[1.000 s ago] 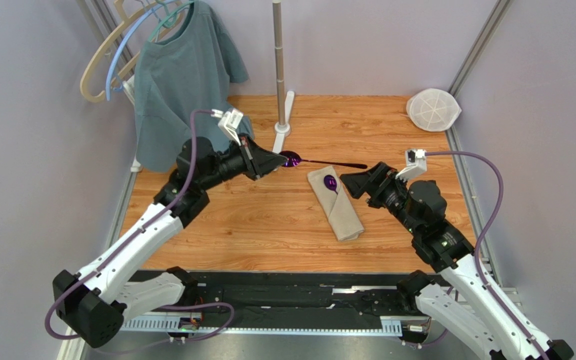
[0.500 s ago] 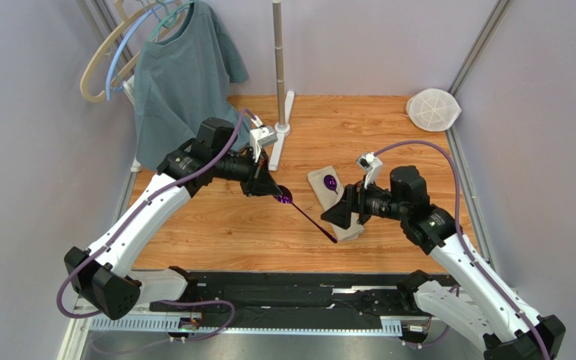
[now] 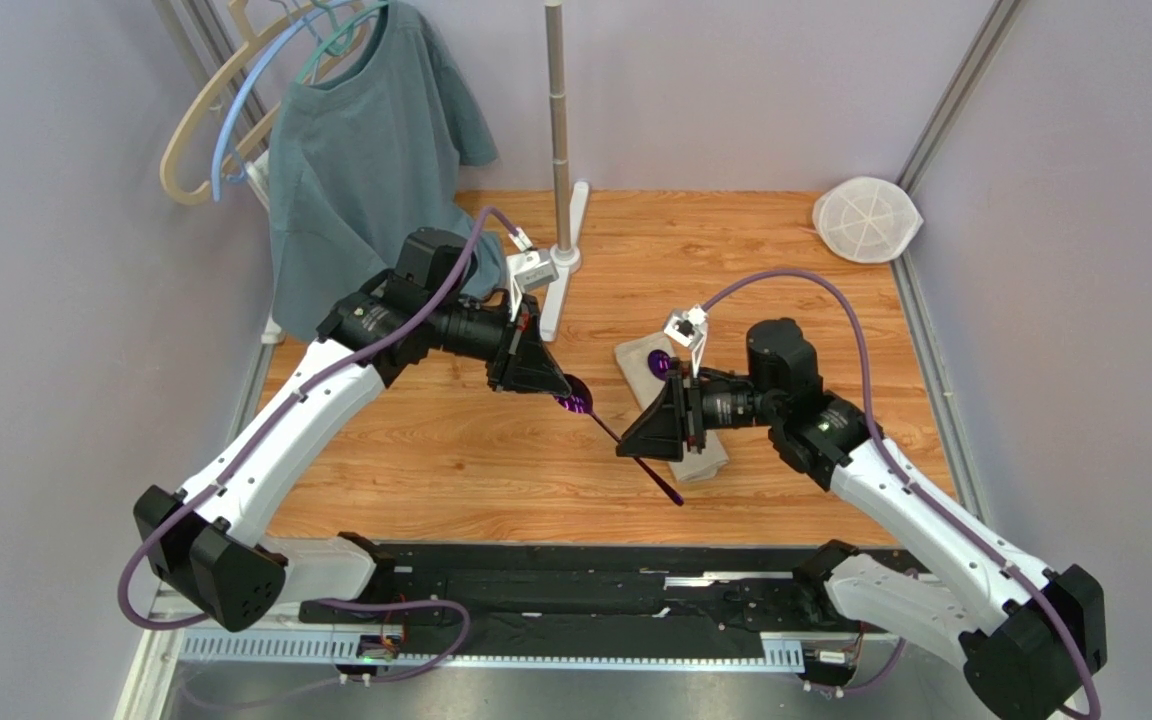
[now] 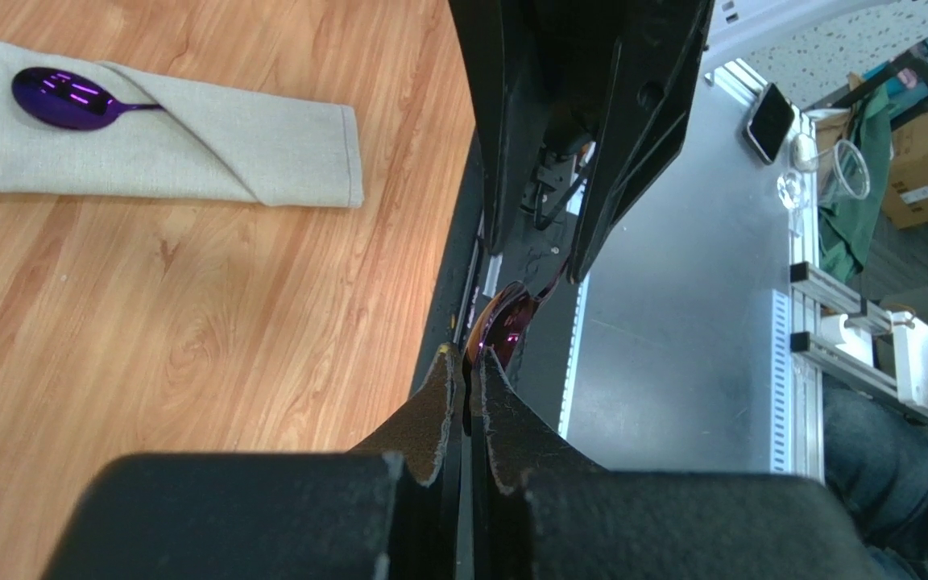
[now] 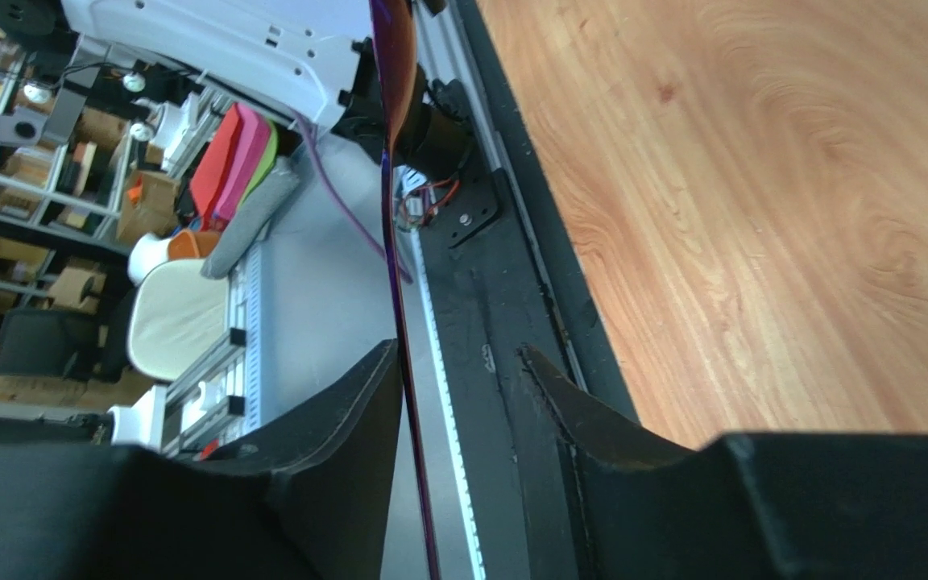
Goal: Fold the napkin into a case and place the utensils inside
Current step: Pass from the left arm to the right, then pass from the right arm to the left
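The napkin lies folded as a narrow beige case (image 3: pixel 705 458) (image 4: pixel 191 139) on the wood table. One purple spoon (image 3: pixel 659 363) (image 4: pixel 57 97) sits in it, bowl sticking out. My left gripper (image 3: pixel 555 387) (image 4: pixel 469 363) is shut on the second spoon (image 3: pixel 579 398) (image 4: pixel 503 324) by the tip of its bowl and holds it above the table. Its dark handle (image 3: pixel 657 477) (image 5: pixel 394 278) slants toward the front edge. My right gripper (image 3: pixel 630 444) (image 5: pixel 463 363) straddles that handle. Its jaws stand apart, with the handle against the left finger (image 5: pixel 360 411). This gripper hides the case's middle from the top.
A grey-green T-shirt (image 3: pixel 364 150) hangs on hangers at the back left. A metal pole on a white stand (image 3: pixel 557 135) rises at the back centre. A white mesh disc (image 3: pixel 868 218) lies at the back right. The black base rail (image 3: pixel 537 578) runs along the front edge.
My left gripper carried the spoon from the back of the table toward the front middle. My right gripper swung left over the case to the spoon's handle, its jaws narrowing.
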